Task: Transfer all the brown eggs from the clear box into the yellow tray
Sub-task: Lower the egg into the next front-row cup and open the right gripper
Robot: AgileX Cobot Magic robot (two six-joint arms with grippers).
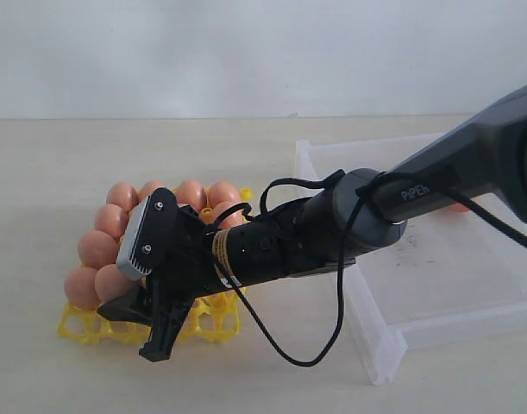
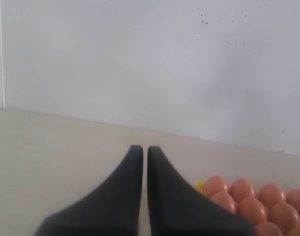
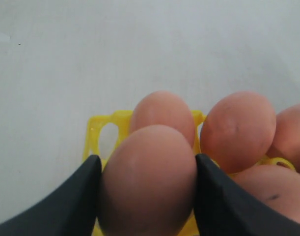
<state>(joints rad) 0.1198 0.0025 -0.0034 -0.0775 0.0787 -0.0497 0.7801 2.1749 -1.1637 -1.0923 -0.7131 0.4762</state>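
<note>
At the far left of the exterior view the yellow tray (image 1: 78, 326) sits on the pale table (image 1: 39, 172). A cluster of brown eggs (image 1: 97, 248) fills its back and left cups. The front row of lattice cups shows bare yellow.

The right arm (image 1: 332, 228) reaches across from the right and ends over the tray's front part, its fingers pointing mostly left and somewhat down. A black cable (image 1: 341, 285) loops below it. In the right wrist view the right gripper (image 3: 147, 160) stands fairly wide, its two dark fingers (image 3: 76, 196) pressed against the sides of one held egg (image 3: 147, 191). This egg hangs just in front of a corner of the tray, with seated eggs behind and beside it. I cannot tell whether the held egg touches a cup.

Further right the clear box (image 1: 375, 328) lies on the table, well apart from the tray. Its scuffed floor is mostly bare. One more egg (image 1: 460, 207) peeks out behind the arm near the box's far side.

The left gripper (image 2: 145, 148) shows only in the left wrist view. Its fingers lie almost together with a thin slit between them and hold nothing. It is above the table facing the white wall (image 2: 140, 59), with the tray's eggs off to one side.
</note>
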